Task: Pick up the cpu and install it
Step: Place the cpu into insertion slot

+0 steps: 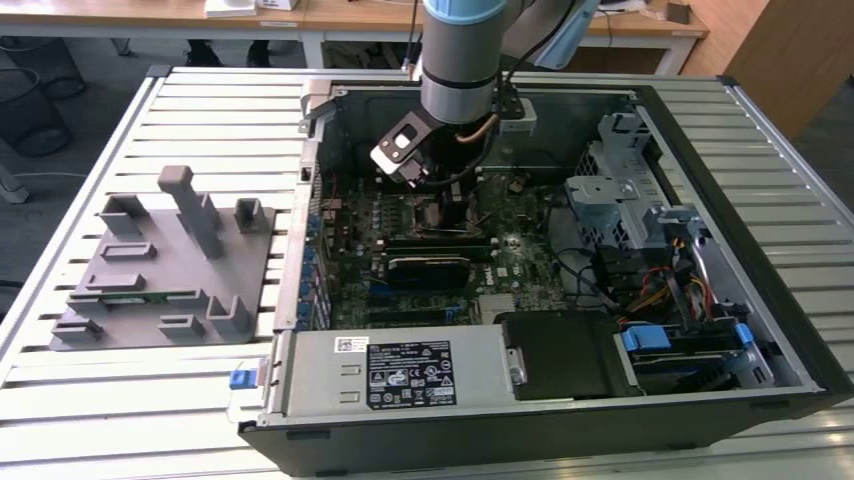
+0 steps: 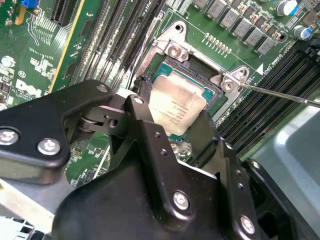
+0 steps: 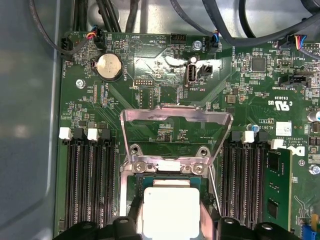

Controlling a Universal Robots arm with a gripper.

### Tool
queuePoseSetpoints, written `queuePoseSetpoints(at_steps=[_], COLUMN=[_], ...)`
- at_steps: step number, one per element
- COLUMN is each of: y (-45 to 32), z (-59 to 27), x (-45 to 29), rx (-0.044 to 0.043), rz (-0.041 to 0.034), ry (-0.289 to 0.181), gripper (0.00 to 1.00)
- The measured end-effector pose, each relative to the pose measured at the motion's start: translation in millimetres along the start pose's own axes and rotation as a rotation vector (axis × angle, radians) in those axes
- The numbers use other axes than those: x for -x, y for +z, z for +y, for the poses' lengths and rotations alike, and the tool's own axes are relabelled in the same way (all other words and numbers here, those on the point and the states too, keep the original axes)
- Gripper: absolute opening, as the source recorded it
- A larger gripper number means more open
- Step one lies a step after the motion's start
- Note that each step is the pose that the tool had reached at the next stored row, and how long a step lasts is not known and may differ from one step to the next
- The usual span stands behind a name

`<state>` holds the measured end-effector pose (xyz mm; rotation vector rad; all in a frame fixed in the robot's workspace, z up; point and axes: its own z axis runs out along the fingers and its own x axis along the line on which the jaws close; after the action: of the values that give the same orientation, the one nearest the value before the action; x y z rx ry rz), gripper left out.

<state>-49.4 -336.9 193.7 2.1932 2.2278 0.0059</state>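
The cpu (image 2: pixel 177 107), a square chip with a silver-grey top and green edge, sits between my two black fingers (image 2: pixel 142 117), right over the open socket (image 2: pixel 172 52) on the green motherboard. My gripper (image 2: pixel 172 120) is shut on the cpu, one finger on each side edge. In the first wrist view the cpu (image 3: pixel 171 212) lies within the socket frame, and the socket's metal load plate (image 3: pixel 176 116) is flipped open beyond it. I cannot tell whether the chip is seated or just above the socket. In the exterior view the gripper (image 1: pixel 447 198) reaches down into the open computer case.
Memory slots flank the socket, with one green memory stick (image 3: pixel 274 190) fitted. The thin socket lever (image 2: pixel 280 94) stands out to one side. A grey tray with upright posts (image 1: pixel 160 270) lies at the exterior view's left. Case walls, cables and a drive cage (image 1: pixel 641 190) surround the board.
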Motion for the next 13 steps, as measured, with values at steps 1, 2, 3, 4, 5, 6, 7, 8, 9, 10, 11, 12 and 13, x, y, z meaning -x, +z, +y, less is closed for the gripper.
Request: queuePoseSetpoints(at_steps=[1,2,3,4,5,6,7,8,9,10,11,12,13], y=[0.0,-0.1,-0.1,-0.1,-0.4,-0.4,-0.4,-0.5,-0.6,-0.7,-0.9,-0.9,-1.0], z=[0.0,0.0,-0.1,-0.1,-0.1,-0.1,0.0,0.0,0.0,0.0,-0.1,-0.1,-0.1], x=[0.0,0.1,0.1,0.1,0.1,0.1,0.0,0.0,0.0,-0.1,-0.2,-0.3,-0.5], rx=[-0.0002,-0.0003,-0.0004,-0.0004,-0.0006,-0.0004,-0.0003,-0.0004,-0.0005,-0.0005,-0.0006,-0.0005,-0.0007], rz=[-0.0002,-0.0003,-0.0006,-0.0005,-0.0006,-0.0003,-0.0002,-0.0002,-0.0003,-0.0004,-0.0005,-0.0004,-0.0007], ry=[0.000,0.000,0.000,0.000,0.000,0.000,0.000,0.000,0.000,0.000,0.000,0.001,0.002], gripper=[0.60,0.60,0.60,0.60,0.60,0.60,0.60,0.60,0.60,0.60,0.60,0.60,0.59])
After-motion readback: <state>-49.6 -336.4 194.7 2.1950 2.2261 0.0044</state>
